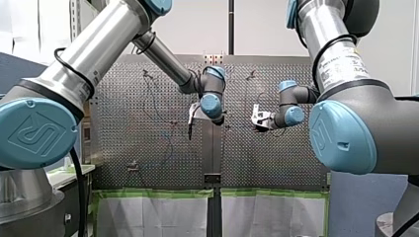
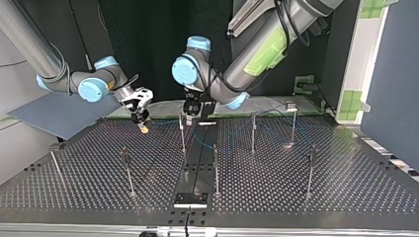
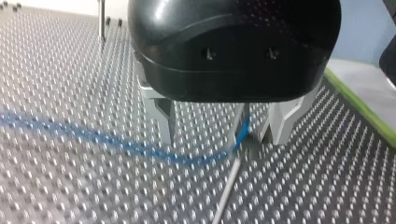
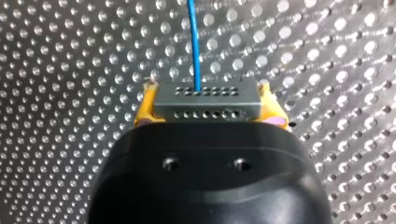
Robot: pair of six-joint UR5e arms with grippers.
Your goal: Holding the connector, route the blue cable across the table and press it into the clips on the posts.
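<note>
Right gripper (image 4: 205, 95) jaws pinching grey connector (image 4: 205, 106); left gripper (image 3: 219, 128) jaws spread around blue cable (image 3: 116, 142) beside post (image 3: 227, 189).

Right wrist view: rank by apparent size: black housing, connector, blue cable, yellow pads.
1. black housing, nearest the camera, so inflated
2. connector
3. blue cable and yellow pads: visible areas too alike to rank
</note>
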